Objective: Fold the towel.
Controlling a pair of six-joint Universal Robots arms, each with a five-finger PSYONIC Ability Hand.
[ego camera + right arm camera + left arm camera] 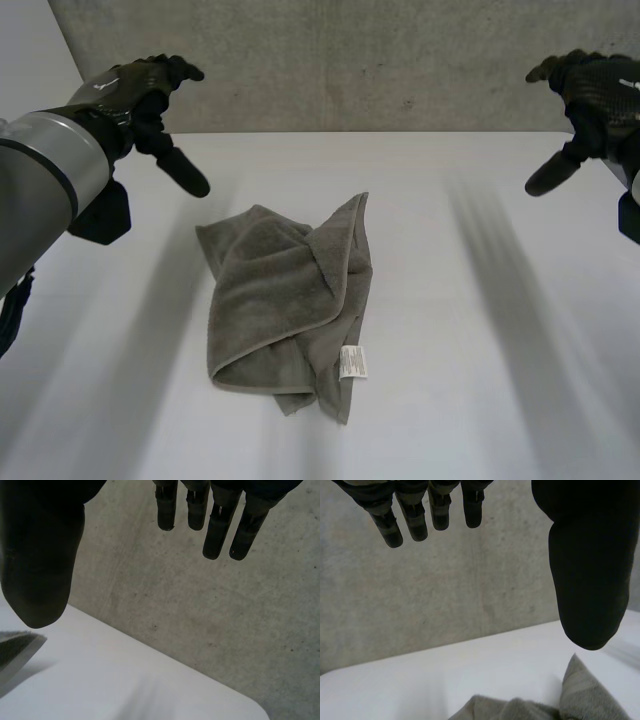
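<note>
1. At the middle of the white table (500, 390), a rumpled grey terry towel (285, 300) lies loosely doubled over, its white care label (353, 362) at its near edge.
2. The black left hand (135, 92) and black right hand (600, 85) hover far left and far right, fingers apart, holding nothing, seemingly poised to reach in.
3. Bare tabletop rings the towel; a grey concrete wall (350, 60) bounds the far side.

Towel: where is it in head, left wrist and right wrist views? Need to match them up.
Head view: towel crumpled at the middle of the white table.
Left wrist view: towel just past the left robot hand's thumb tip.
Right wrist view: likely the towel, a grey wedge past the right robot hand's thumb tip.
Shared landmark: concrete wall behind the table.
</note>
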